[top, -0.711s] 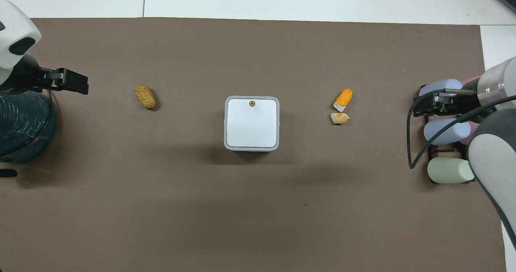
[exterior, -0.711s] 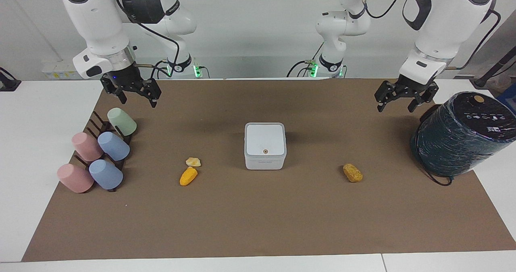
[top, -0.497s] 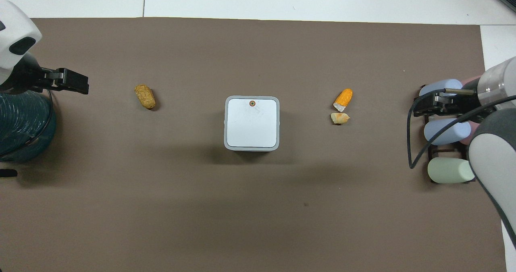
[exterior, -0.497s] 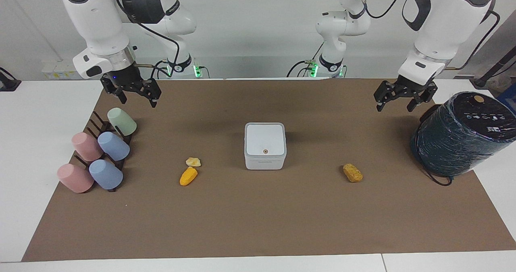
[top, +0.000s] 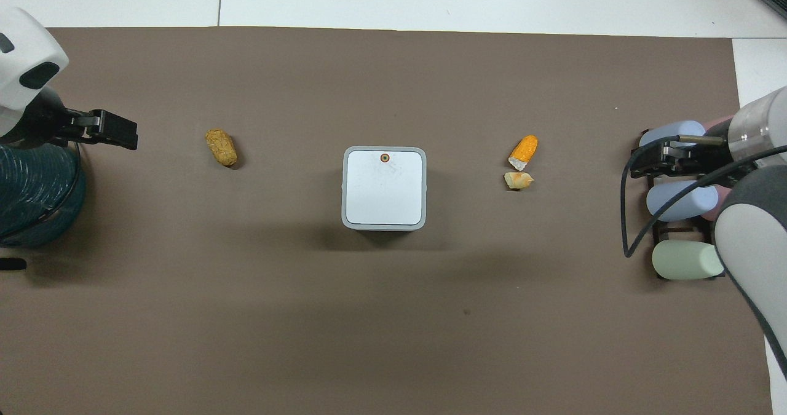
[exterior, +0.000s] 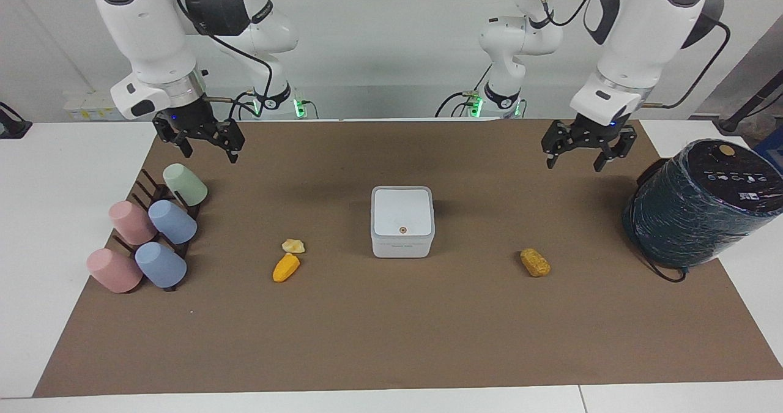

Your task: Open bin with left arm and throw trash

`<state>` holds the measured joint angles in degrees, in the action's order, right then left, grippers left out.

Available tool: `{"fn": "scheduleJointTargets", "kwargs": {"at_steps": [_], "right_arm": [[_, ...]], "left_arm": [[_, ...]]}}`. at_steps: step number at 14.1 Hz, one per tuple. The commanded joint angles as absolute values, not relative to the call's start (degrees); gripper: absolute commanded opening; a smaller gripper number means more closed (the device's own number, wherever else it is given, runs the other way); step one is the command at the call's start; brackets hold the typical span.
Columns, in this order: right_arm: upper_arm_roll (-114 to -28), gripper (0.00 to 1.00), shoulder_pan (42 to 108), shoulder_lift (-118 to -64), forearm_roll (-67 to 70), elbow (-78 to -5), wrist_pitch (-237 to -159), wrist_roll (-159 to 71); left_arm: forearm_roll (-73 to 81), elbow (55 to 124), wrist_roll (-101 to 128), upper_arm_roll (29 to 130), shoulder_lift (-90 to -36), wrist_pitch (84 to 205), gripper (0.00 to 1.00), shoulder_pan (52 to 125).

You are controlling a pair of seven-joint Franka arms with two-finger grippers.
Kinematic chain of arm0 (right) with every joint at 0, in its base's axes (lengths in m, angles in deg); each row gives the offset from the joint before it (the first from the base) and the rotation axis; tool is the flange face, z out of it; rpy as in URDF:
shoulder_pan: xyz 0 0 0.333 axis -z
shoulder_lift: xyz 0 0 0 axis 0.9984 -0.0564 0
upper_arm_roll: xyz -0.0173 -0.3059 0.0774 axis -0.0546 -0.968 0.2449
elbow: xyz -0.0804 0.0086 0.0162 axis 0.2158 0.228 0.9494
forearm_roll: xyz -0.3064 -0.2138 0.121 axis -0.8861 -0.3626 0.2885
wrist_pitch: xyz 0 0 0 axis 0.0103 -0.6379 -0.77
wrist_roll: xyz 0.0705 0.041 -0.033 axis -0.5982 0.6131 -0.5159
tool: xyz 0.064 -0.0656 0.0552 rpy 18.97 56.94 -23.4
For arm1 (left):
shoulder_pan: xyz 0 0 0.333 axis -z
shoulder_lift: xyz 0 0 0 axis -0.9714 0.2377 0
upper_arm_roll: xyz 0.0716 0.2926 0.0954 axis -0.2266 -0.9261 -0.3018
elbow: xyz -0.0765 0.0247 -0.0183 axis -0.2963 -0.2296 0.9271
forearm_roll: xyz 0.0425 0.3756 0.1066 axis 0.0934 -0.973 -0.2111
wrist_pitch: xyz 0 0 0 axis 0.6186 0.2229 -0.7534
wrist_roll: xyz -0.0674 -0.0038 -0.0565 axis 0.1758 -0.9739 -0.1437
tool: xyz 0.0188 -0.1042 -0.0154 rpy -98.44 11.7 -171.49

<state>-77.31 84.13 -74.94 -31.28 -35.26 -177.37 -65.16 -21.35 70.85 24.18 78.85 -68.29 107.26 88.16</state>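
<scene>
A: Where is the bin?

B: In the middle of the brown mat. Its lid is down.

A: And the trash?

B: In the facing view, the orange corn piece and the pale yellow lump lie at about 8 o'clock from the bin, side by side. The brownish cob piece lies at about 4 o'clock.

A: What is the left gripper doing?

B: It hangs up in the air over the mat, near the big dark cylinder. Its fingers are spread and hold nothing.

A: And the right gripper?

B: It waits over the mat just by the green cup, fingers spread too, with nothing in them.
</scene>
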Motion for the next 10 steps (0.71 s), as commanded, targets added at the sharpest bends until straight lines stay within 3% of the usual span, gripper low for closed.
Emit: {"fn": "scheduleJointTargets", "kwargs": {"at_steps": [1,2,6,7,10], "right_arm": [[-77.43,1.00,84.40,-74.24,-30.09,-35.86,-177.27,-64.11],[-77.43,1.00,84.40,-74.24,-30.09,-35.86,-177.27,-64.11],[-77.43,1.00,84.40,-74.24,-30.09,-35.86,-177.27,-64.11],[-77.43,1.00,84.40,-74.24,-30.09,-35.86,-177.27,-64.11],[-77.43,1.00,84.48,-74.24,-30.09,-35.86,-177.27,-64.11]], "left_arm": [[-21.71,76.80,12.29,78.36,-71.64,113.22,0.90,94.25],[-20.84,78.03,6.06,78.36,-71.82,115.68,0.74,95.92],[-16.53,83.48,-14.36,78.36,-71.56,129.64,0.34,101.90],[-16.44,84.37,-16.65,78.36,-70.60,132.98,0.27,102.96],[-15.83,84.81,-21.93,78.36,-66.03,142.30,0.23,104.64]]}}
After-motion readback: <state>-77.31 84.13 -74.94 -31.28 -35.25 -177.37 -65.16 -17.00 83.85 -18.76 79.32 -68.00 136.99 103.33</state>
